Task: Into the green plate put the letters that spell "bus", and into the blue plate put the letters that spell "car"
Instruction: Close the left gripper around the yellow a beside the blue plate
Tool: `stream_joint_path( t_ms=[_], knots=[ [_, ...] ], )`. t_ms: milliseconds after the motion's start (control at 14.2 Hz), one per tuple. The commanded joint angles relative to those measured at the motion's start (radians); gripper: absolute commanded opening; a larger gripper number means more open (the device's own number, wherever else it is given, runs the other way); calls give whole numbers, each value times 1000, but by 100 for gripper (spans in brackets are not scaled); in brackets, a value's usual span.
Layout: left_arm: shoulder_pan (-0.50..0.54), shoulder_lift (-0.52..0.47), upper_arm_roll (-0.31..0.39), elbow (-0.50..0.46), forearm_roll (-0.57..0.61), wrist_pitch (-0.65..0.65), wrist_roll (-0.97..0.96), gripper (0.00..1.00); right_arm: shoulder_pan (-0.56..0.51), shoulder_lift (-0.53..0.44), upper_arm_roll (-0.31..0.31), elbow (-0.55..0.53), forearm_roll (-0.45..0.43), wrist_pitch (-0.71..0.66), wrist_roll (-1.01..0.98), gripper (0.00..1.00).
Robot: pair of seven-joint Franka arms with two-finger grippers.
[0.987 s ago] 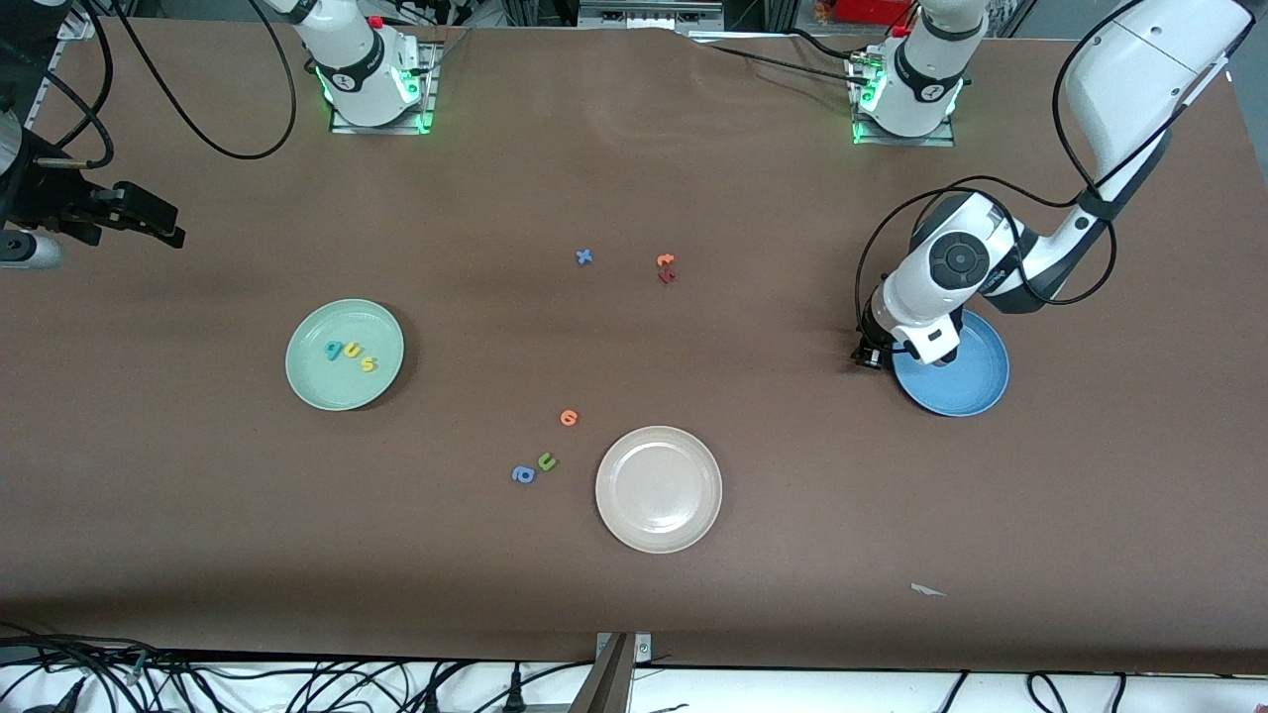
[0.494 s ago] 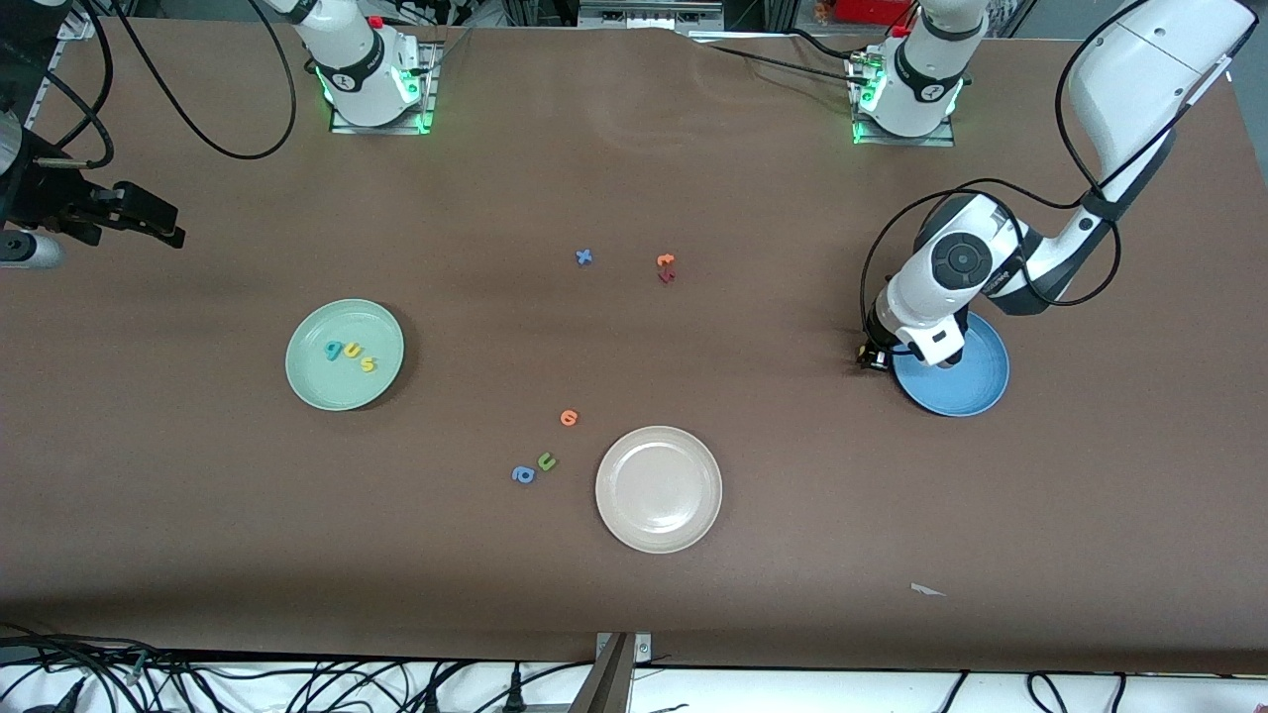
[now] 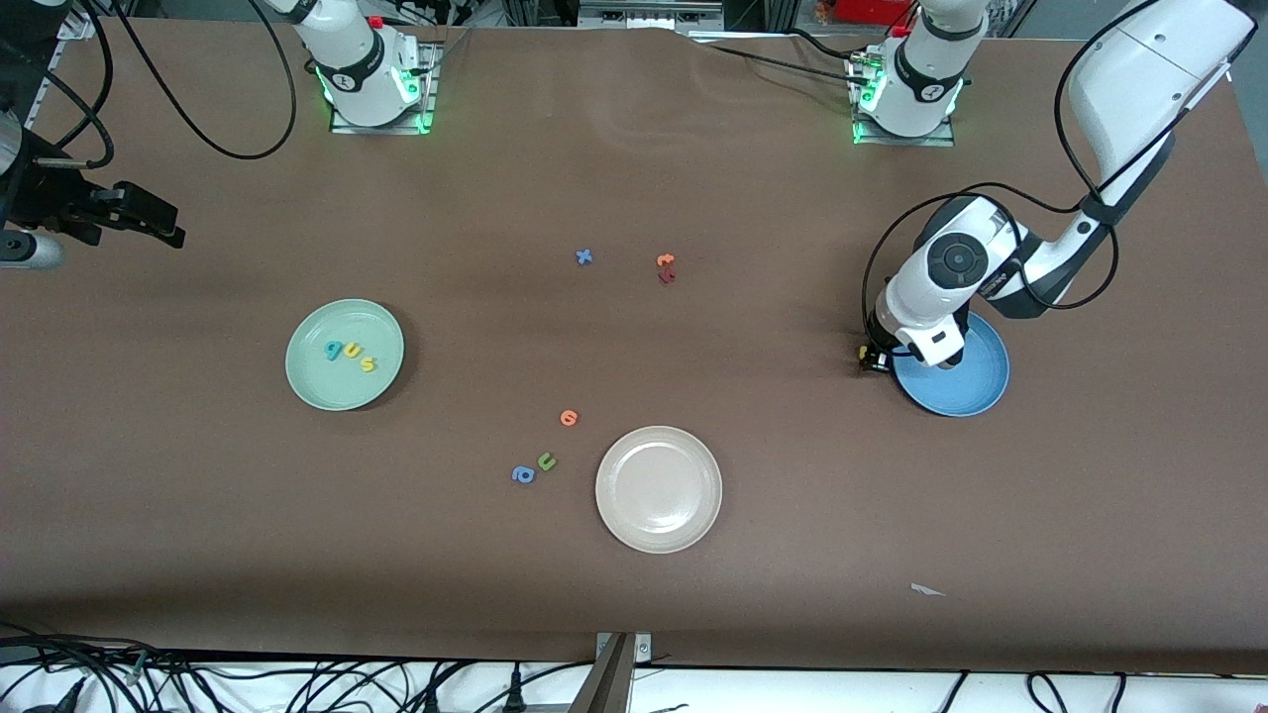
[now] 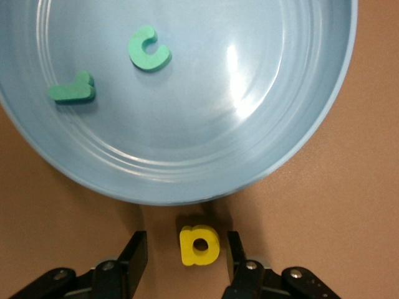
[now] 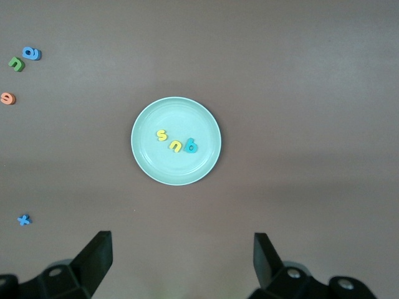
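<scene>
1. Brown table (image 3: 753, 198) is carrying three plates.
2. Right gripper (image 5: 181, 261) is waiting high above, fingers spread, empty.
3. Green plate (image 3: 307, 381) is holding the yellow "s" (image 3: 369, 364), yellow "u" (image 3: 353, 351) and teal looped letter (image 3: 334, 350).
4. Blue plate (image 4: 299, 124) is holding the teal "c" (image 4: 149, 50) and teal "r" (image 4: 73, 90).
5. Left gripper (image 4: 186, 258) is straddling the yellow "a" (image 4: 199, 245) just beside that plate, fingers released.

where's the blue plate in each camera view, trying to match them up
Front view: the blue plate lies toward the left arm's end of the table, partly under the left gripper.
Left wrist view: the plate fills the upper part of the picture, holding the teal c and teal r.
Right wrist view: not in it.
Shared landmark: the left gripper at the plate's rim, open around the yellow a.
</scene>
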Motion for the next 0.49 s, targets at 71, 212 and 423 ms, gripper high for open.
stream_joint_path(
  t_ms=[71, 212, 423],
  knots=[
    [-1, 36, 1, 23, 54, 1, -46, 59, 4, 8, -1, 25, -6, -18, -11, 100],
    [-2, 38, 1, 23, 54, 3, -46, 39, 4, 6, -1, 25, -6, -20, -11, 100],
    [-2, 35, 1, 23, 55, 1, -45, 0, 4, 6, -1, 25, -6, -21, -11, 100]
  ],
)
